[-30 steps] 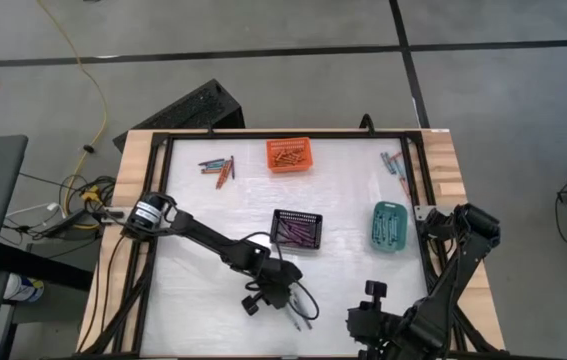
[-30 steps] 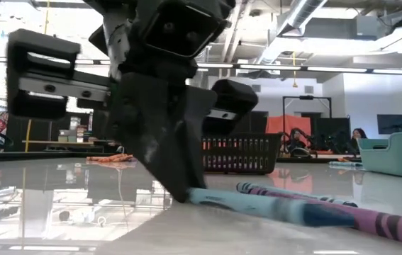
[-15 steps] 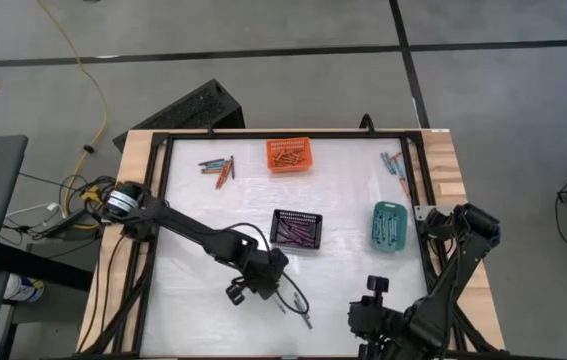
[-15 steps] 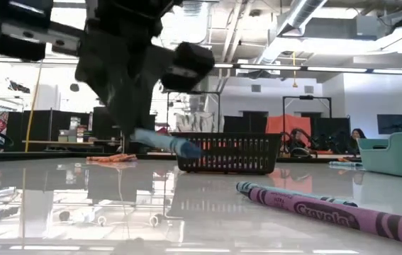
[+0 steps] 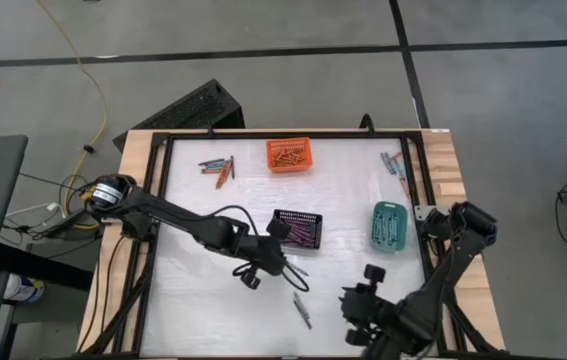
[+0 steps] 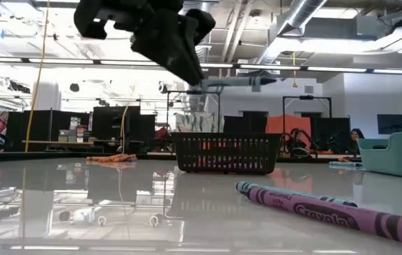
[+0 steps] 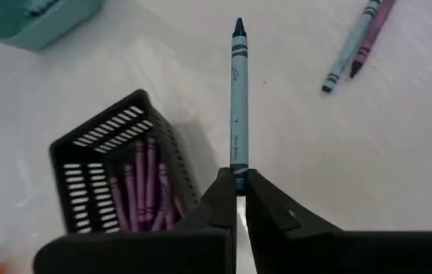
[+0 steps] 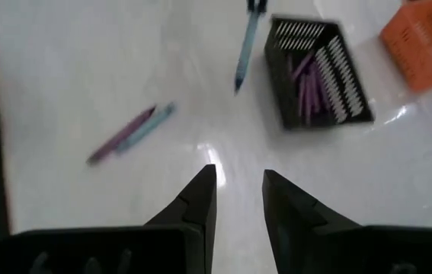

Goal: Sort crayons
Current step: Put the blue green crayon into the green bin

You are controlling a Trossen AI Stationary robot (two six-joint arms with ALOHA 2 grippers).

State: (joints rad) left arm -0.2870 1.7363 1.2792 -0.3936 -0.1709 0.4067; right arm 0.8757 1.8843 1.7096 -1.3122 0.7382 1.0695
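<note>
My left gripper [image 5: 281, 262] hangs above the table just near of the black basket [image 5: 298, 228], shut on a blue crayon [image 7: 237, 99]. The basket holds several purple crayons [image 7: 143, 186]. A purple crayon [image 6: 314, 210] and a teal one [image 8: 148, 122] lie side by side on the table near the front. My right gripper [image 8: 238, 190] stands open over the front right of the table [image 5: 353, 303], nothing between its fingers. An orange basket [image 5: 289, 154] sits at the far edge and a teal basket [image 5: 388, 226] at the right. My left gripper pinches the blue crayon's blunt end [image 7: 238, 172] between its two fingertips. The crayon juts out at an angle to the fingers, its point [image 7: 238, 27] away from them. The fingers slant down from the table's left. The crayon [image 6: 236, 82] sits about level, clear of the table.
Loose crayons lie in a small heap at the far left [image 5: 218, 168] and another at the far right [image 5: 396, 165]. A black frame [image 5: 163, 140] borders the white table. Bare table lies left of the black basket.
My left gripper has risen from the table with the blue crayon and gone toward the black basket, tipping from steep to a flatter slant. The crayon, which lay beside the purple one, is now lifted clear and about level. The purple crayon and its teal neighbour stayed.
</note>
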